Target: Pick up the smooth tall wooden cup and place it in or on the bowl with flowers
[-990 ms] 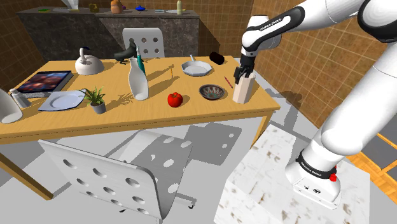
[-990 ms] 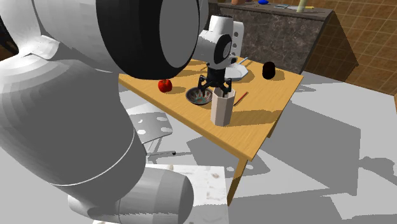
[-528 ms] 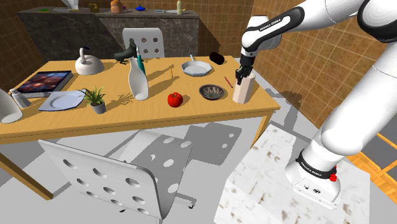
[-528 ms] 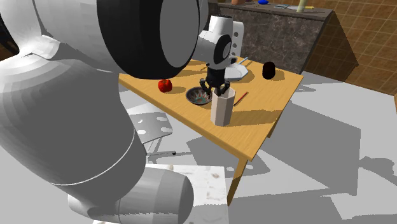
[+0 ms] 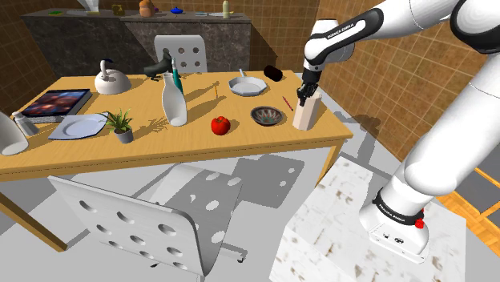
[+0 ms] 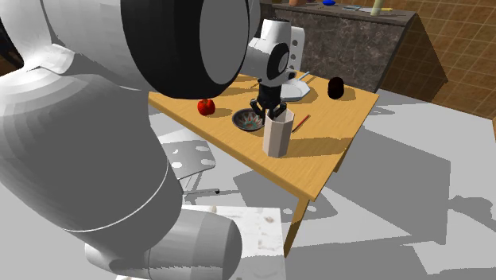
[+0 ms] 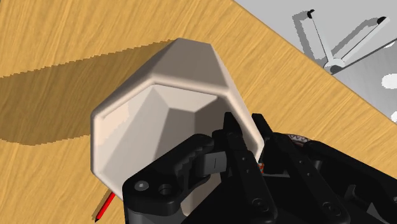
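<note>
A tall pale beige faceted cup (image 5: 304, 114) stands upright near the wooden table's (image 5: 96, 156) edge at the shoulder view's right. My black gripper (image 5: 304, 95) comes down on it from above and is shut on its rim. In the wrist view one finger (image 7: 191, 159) sits inside the cup (image 7: 159, 95) and the other lies outside its wall. The dark bowl with a flower pattern (image 5: 267, 116) lies just beside the cup, towards the shoulder view's left. From the second exterior view the gripper (image 6: 270, 110) is at the cup's (image 6: 277, 137) top, with the bowl (image 6: 249, 120) close by.
A thin red pencil (image 5: 287, 103) lies behind the cup. A red apple (image 5: 220, 125), a white spray bottle (image 5: 174, 100), a white pan (image 5: 246, 85) and a black object (image 5: 272, 74) share the table. A white chair (image 5: 144, 220) stands at the front edge.
The fingers stood open around the cup's rim a second ago and have closed onto its wall. The arm and the cup have hardly moved.
</note>
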### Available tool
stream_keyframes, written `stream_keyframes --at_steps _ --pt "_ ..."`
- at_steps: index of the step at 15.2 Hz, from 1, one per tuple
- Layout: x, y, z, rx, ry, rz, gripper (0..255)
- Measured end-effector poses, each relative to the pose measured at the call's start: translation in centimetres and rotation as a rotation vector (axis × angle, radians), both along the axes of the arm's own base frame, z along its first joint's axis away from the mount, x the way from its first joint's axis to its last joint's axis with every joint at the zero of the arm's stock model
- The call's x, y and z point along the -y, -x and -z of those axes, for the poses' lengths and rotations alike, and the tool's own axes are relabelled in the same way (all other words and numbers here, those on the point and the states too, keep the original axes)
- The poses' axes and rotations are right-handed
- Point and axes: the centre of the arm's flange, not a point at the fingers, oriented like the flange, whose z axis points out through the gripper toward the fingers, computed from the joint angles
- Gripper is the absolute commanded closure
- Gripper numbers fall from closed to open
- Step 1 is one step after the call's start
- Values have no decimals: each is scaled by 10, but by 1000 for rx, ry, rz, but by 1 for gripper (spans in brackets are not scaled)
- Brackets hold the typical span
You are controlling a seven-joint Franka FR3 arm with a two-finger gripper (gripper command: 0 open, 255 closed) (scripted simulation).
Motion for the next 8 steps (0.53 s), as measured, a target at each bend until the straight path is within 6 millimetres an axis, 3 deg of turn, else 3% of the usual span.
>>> stream_keyframes --at_steps 8 --pt "0 1 -36 -3 -1 0 255"
